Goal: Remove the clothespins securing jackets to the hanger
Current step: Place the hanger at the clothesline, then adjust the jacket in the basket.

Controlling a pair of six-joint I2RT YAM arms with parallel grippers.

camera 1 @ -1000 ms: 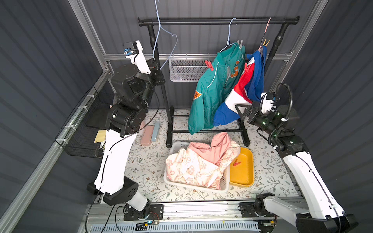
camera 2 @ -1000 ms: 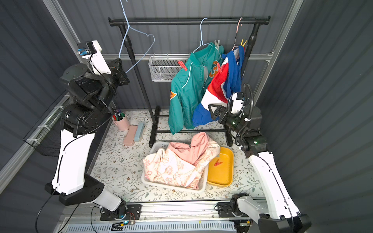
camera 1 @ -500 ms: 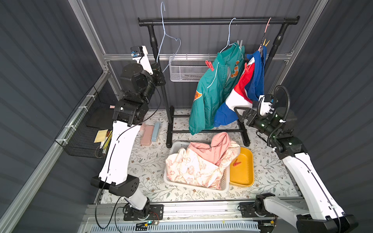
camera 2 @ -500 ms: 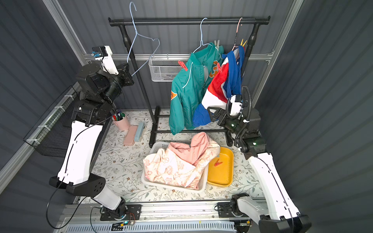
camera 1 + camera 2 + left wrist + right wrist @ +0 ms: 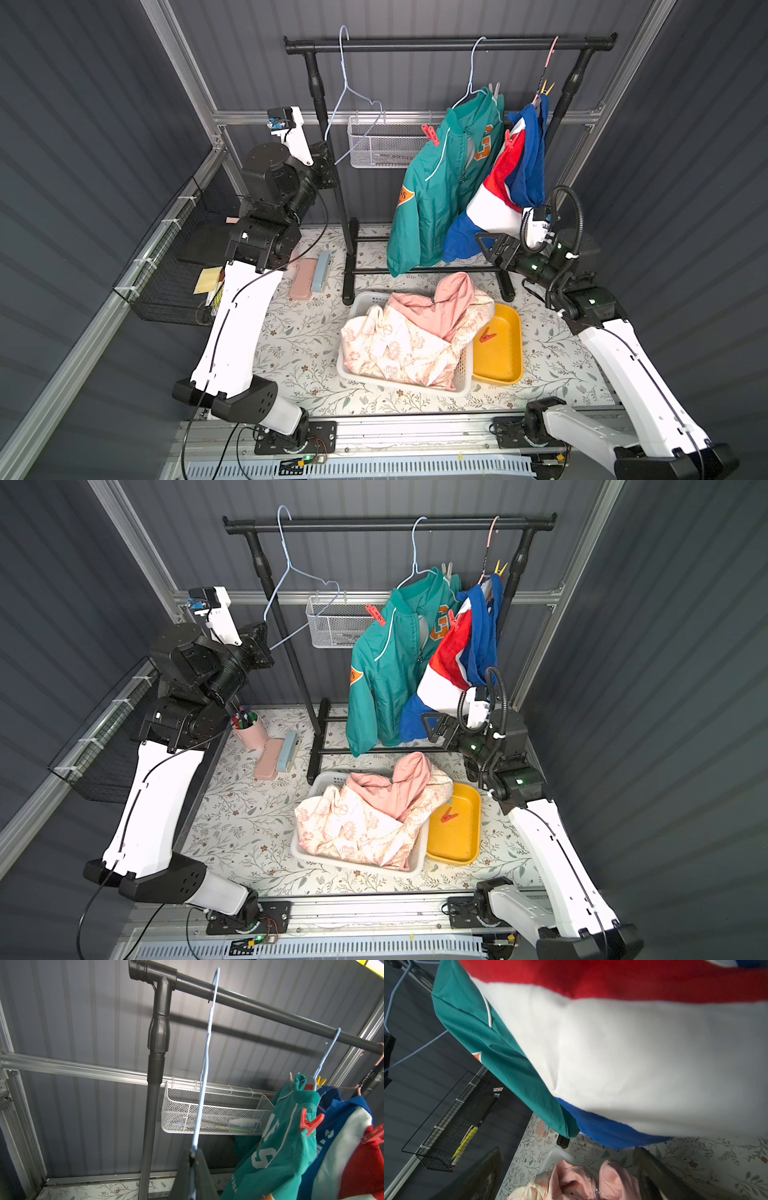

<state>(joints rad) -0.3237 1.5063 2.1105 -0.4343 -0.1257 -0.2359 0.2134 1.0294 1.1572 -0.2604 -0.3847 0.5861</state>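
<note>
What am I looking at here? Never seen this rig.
Two robot arms stand at a flowered table, facing a clothes rail. Both top views come from one camera head overhead; each wrist view looks along its arm's end effector. The left end effector seems to pinch the empty blue hanger. The right end effector is open near the red-white-blue jacket, holding nothing. That and the teal jacket hang pegged with red clothespins. On the table: a white basket with the cream-and-pink jacket, and a yellow tray holding one loose clothespin.
</note>
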